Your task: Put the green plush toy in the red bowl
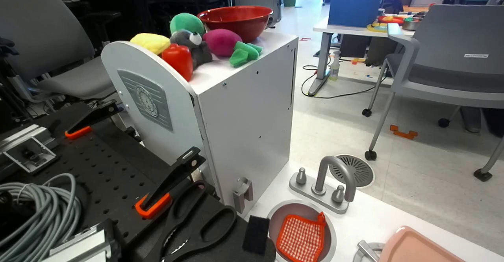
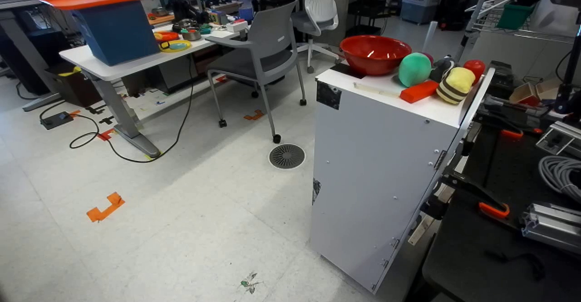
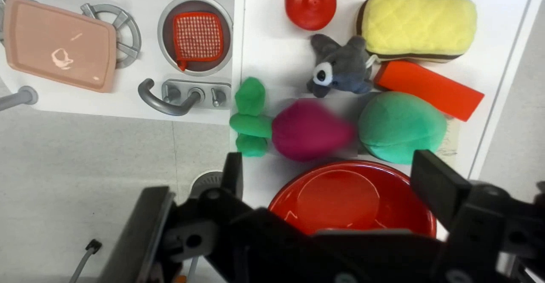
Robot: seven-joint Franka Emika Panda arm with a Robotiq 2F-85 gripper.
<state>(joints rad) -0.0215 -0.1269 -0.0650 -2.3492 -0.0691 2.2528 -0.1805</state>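
Observation:
The green plush toy [image 3: 400,123] is round and bright green. It rests on the white cabinet top, close beside the upper edge of the red bowl [image 3: 340,198] in the wrist view. In both exterior views the green plush toy [image 1: 185,22] [image 2: 414,70] sits next to the wide red bowl [image 1: 248,27] [image 2: 374,56]. The bowl's visible inside holds nothing; its lower part is hidden by the gripper in the wrist view. My gripper [image 3: 328,161] is open and empty, its fingers apart over the bowl. The gripper does not show in either exterior view.
On the cabinet top also lie a pink plush [image 3: 311,130] with green leaves, a grey plush [image 3: 340,68], a yellow plush [image 3: 419,25], a red block [image 3: 430,88] and a red pepper [image 3: 311,3]. A lower counter has a faucet [image 3: 174,104] and sink [image 3: 161,32].

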